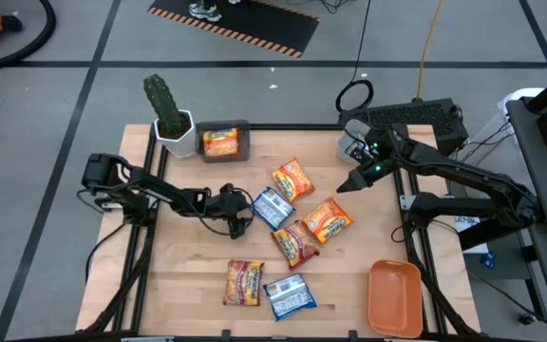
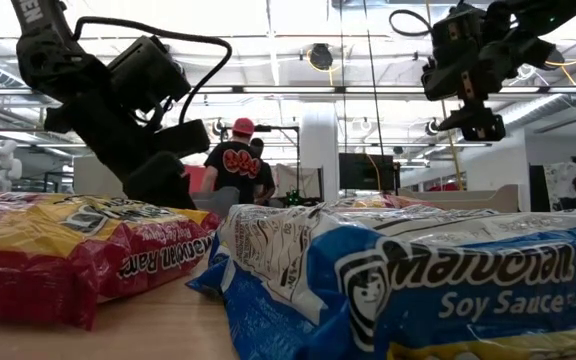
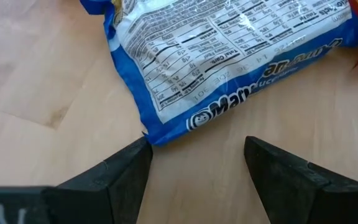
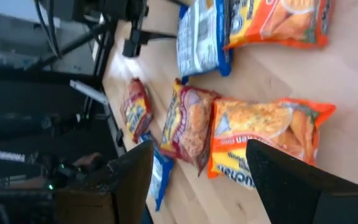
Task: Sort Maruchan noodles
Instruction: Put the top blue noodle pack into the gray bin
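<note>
Near the bench's middle, the left claw (image 1: 238,215) sits low with fingers apart, just short of a blue-white Maruchan packet (image 1: 273,207). Slide forward so the fingers straddle the packet's edge squarely before closing. The right claw (image 1: 343,187) hovers spread above an orange packet (image 1: 328,220).

The left gripper (image 1: 243,217) reaches low across the table's middle with fingers spread, while the right gripper (image 1: 346,186) hangs raised at the far right, fingers apart.
</note>
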### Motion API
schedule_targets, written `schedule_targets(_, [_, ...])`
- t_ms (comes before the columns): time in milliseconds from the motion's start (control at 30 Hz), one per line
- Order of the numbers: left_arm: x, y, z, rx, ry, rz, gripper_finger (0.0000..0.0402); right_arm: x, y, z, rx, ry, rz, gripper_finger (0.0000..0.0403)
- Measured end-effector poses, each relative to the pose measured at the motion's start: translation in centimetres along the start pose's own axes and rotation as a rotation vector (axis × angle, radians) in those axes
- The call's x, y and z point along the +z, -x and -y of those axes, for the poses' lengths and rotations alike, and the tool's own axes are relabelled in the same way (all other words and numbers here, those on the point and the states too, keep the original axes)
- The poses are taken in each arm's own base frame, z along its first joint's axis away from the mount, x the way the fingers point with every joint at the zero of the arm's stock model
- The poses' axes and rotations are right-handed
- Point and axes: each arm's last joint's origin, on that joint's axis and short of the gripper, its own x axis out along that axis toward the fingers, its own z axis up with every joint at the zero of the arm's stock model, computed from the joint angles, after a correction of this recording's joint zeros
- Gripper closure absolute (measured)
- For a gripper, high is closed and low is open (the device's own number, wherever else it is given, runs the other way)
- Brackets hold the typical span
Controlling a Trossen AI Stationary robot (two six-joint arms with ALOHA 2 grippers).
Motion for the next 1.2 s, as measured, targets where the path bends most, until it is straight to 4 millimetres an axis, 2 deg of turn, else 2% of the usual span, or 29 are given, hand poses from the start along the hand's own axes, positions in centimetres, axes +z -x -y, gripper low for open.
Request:
schedule_targets(167, [-0.2, -0.3, 0.0, 0.005, -0.029, -0.003, 0.0140, 0.6, 0.0, -0.2, -0.016, -0.067, 0.077, 0.0151])
schedule_targets(300, [0.4, 0.4, 0.0, 0.005, -0.092, 0.031, 0.0157, 1.0, 0.1, -0.5, -0.007, -0.128, 0.133, 0.0151])
schedule_targets(533, [0.5, 0.8, -1.6, 0.048, -0.187, -0.016, 0.0165, 1.7, -0.2, -1.5, 0.035, -0.223, 0.247, 0.0151])
schedule_targets(733, [0.9, 0.0, -2.9, -0.089, -0.295, 0.022, 0.0165, 1.9, -0.7, -3.2, 0.105, -0.220, 0.340, 0.0151])
schedule_targets(900, [0.7, -0.9, -4.0, -0.109, -0.307, 0.020, 0.0167, 1.1, -1.5, -3.9, 0.091, -0.241, 0.353, 0.0151])
schedule_targets(1033, [1.1, -1.1, -4.3, -0.147, -0.332, 0.083, 0.0197, 0.6, -2.1, -4.4, 0.078, -0.270, 0.372, 0.0151])
schedule_targets(1200, [1.1, -1.1, -4.1, -0.181, -0.373, 0.091, 0.0277, -0.2, -2.7, -5.3, 0.083, -0.281, 0.403, 0.0151])
